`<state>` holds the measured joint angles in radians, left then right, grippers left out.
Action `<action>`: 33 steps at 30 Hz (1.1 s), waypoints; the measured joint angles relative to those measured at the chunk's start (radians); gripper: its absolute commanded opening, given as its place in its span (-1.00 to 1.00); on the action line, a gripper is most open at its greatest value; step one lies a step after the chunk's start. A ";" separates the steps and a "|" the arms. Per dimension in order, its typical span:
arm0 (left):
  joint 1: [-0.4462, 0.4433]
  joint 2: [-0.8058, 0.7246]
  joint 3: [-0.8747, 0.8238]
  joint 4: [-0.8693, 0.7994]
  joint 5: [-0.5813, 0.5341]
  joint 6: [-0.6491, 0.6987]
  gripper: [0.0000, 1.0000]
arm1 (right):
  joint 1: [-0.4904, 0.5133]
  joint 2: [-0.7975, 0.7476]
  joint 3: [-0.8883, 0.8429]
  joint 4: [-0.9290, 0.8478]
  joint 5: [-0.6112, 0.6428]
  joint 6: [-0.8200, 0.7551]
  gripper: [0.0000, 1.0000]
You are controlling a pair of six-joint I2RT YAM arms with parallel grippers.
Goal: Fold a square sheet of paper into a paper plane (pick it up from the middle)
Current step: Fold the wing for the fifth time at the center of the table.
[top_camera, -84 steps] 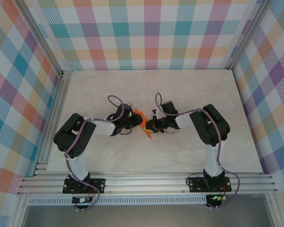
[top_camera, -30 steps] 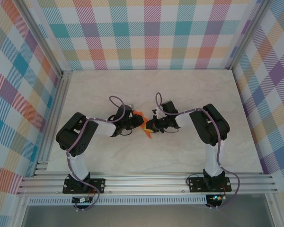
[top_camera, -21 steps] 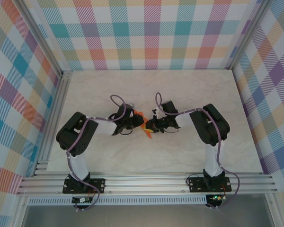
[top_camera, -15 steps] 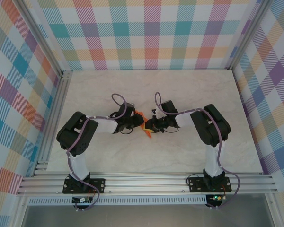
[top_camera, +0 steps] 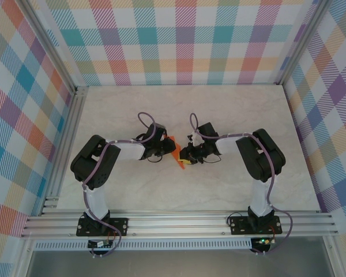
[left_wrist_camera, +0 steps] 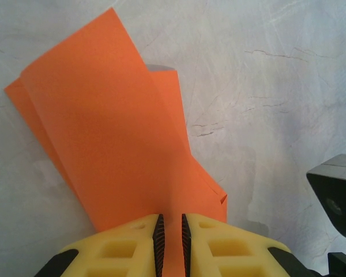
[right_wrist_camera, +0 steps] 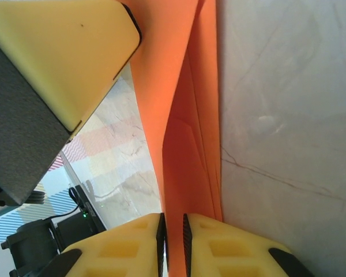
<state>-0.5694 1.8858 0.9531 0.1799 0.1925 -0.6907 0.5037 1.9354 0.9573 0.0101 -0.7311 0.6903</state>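
Observation:
The square sheet of paper (top_camera: 175, 143) is bright orange and folded into a narrow layered strip. It rests on the marble table between both grippers near the table's middle. My left gripper (top_camera: 166, 148) is part open at one end, and the orange paper (left_wrist_camera: 115, 133) fans away from its pads (left_wrist_camera: 170, 228). My right gripper (top_camera: 186, 156) is part open at the other end. The long creased strip (right_wrist_camera: 187, 115) runs up from between its pads (right_wrist_camera: 173, 228). A yellow left finger (right_wrist_camera: 57, 52) shows at the upper left of the right wrist view.
The marble table (top_camera: 265, 115) is fenced by an aluminium frame (top_camera: 69, 138) and plaid walls. Both forearms lie low and point inward at each other. The dark body of the right gripper (left_wrist_camera: 334, 190) sits close beside the left one.
The left gripper has crept rightward. The right wrist has turned and shifted slightly toward the near edge. The paper stays between the two grippers.

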 measured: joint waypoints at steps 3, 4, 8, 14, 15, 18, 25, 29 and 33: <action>0.000 0.000 0.000 0.000 0.000 0.000 -0.60 | 0.000 0.000 0.000 -0.010 -0.008 -0.005 -0.74; 0.000 0.000 0.001 -0.001 0.000 0.000 -0.60 | 0.000 0.000 0.000 -0.013 -0.008 -0.009 -0.77; 0.000 0.000 0.001 -0.002 0.000 0.000 -0.60 | 0.001 0.000 0.000 -0.023 -0.007 -0.023 -0.88; -0.005 0.000 0.002 -0.002 -0.005 0.000 -0.60 | 0.001 0.000 0.000 -0.026 -0.006 -0.025 -0.86; -0.005 0.000 0.002 -0.002 -0.006 0.000 -0.60 | 0.001 0.000 0.000 -0.026 -0.006 -0.025 -0.80; -0.005 0.000 0.002 -0.002 -0.007 0.000 -0.60 | 0.002 -0.004 -0.004 -0.032 -0.002 -0.030 -0.66; -0.005 0.000 0.002 -0.002 -0.007 0.000 -0.60 | 0.032 -0.049 -0.008 -0.130 0.064 -0.110 -0.58; -0.005 0.002 0.005 -0.004 -0.007 0.000 -0.60 | 0.061 -0.064 0.006 -0.177 0.118 -0.156 -0.59; -0.005 0.004 0.007 -0.006 -0.007 0.000 -0.60 | 0.075 -0.065 0.028 -0.212 0.149 -0.180 -0.65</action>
<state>-0.5739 1.8896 0.9604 0.1741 0.1856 -0.6907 0.5785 1.8706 0.9855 -0.2016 -0.5819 0.5098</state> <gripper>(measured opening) 0.200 0.190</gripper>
